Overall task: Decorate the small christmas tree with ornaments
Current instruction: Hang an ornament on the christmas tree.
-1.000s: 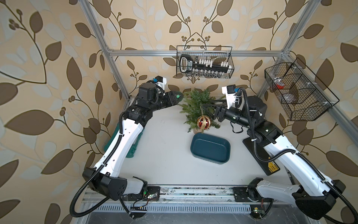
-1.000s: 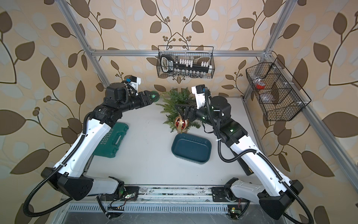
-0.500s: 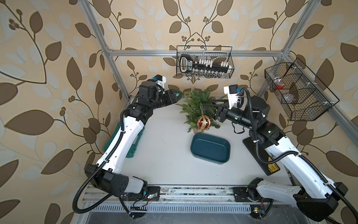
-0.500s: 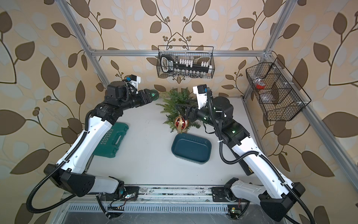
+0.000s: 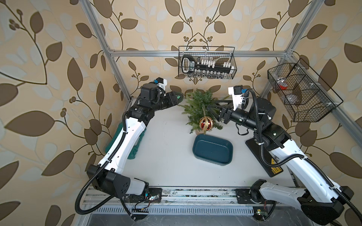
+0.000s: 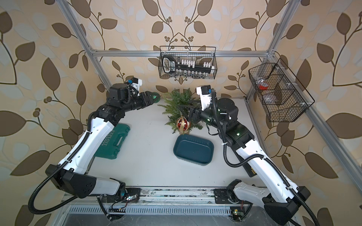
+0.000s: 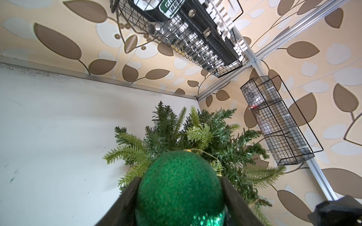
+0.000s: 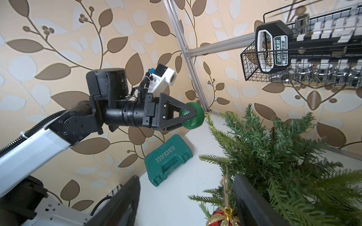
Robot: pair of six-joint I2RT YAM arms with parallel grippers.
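Observation:
The small christmas tree (image 5: 199,103) (image 6: 179,104) stands at the back of the table. A red ornament (image 5: 206,123) (image 6: 183,123) with gold stripes hangs from its front branches. My left gripper (image 5: 176,97) (image 7: 180,180) is shut on a green glitter ornament (image 7: 180,187) (image 8: 193,118), held just left of the tree's outer branches. My right gripper (image 5: 212,107) (image 8: 186,177) is open at the tree's right side. The red ornament's (image 8: 223,217) string hangs between its jaws, close to one finger, untouched.
A teal tray (image 5: 212,151) lies empty in front of the tree. A green tool case (image 6: 113,144) sits under my left arm. Wire baskets hang on the back wall (image 5: 206,62) and the right wall (image 5: 299,92). A black mat (image 5: 260,154) lies under my right arm.
My right arm has shifted slightly to the right. The left gripper holds the green ornament in almost the same place. Neither gripper's jaws have changed.

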